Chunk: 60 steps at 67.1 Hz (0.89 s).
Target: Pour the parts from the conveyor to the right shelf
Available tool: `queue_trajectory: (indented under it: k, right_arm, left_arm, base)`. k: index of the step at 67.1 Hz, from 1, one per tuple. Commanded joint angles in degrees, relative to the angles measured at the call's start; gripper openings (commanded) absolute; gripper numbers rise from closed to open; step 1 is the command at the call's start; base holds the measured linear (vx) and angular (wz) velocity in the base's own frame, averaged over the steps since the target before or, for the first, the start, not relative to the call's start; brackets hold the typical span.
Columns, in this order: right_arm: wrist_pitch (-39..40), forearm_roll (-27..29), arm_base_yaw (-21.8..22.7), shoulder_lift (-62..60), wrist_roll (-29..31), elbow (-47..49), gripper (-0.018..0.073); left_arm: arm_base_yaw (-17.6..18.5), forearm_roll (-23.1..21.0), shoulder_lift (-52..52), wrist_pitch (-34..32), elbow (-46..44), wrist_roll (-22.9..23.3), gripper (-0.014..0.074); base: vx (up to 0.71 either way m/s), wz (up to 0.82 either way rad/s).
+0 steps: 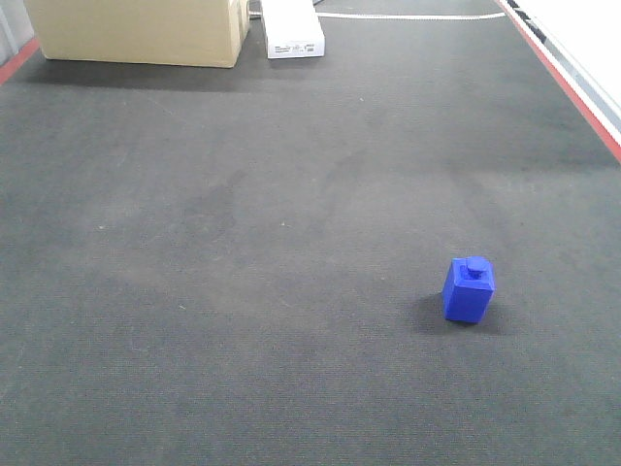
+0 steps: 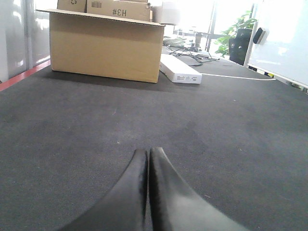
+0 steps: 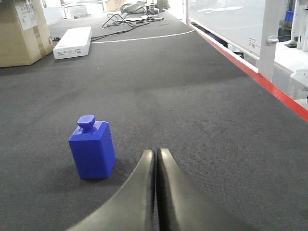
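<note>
One part, a small bright blue block (image 1: 468,288) with a round stud on top, stands upright on the dark grey conveyor (image 1: 243,243) toward the right. In the right wrist view the same block (image 3: 92,149) sits just left of and slightly ahead of my right gripper (image 3: 156,151), which is shut with nothing in it. My left gripper (image 2: 147,150) is also shut and holds nothing, well above bare belt (image 2: 216,134). The right shelf is out of view. Neither gripper shows in the front view.
A tan cardboard box (image 1: 136,31) and a flat white box (image 1: 291,29) stand at the belt's far end. Red strips (image 1: 568,87) run along the belt's right edge and far-left corner. Cables (image 3: 125,18) lie beyond the white box.
</note>
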<state>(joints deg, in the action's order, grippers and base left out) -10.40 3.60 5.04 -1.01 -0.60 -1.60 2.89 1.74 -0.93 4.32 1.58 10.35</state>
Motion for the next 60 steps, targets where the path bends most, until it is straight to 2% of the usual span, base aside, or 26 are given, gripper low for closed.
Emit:
queue_trajectory:
  k: [1, 47, 60]
  right_arm:
    - [4.0, 0.0, 0.1, -0.2, 0.6, -1.0, -0.0004]
    - [4.7, 0.5, 0.1, -0.2, -0.7, -1.0, -0.0004]
    - [8.9, -0.6, 0.1, -0.2, 1.0, 0.7, -0.0004]
  left_arm:
    - [0.2, -0.5, -0.5, -4.3, 1.3, 0.3, -0.0006]
    - [0.2, -0.5, -0.5, -4.3, 1.3, 0.3, -0.0006]
    - [0.2, -0.5, -0.5, -4.3, 1.3, 0.3, -0.0006]
  base:
    - [0.00, 0.00]
    - [0.00, 0.00]
    - [0.00, 0.00]
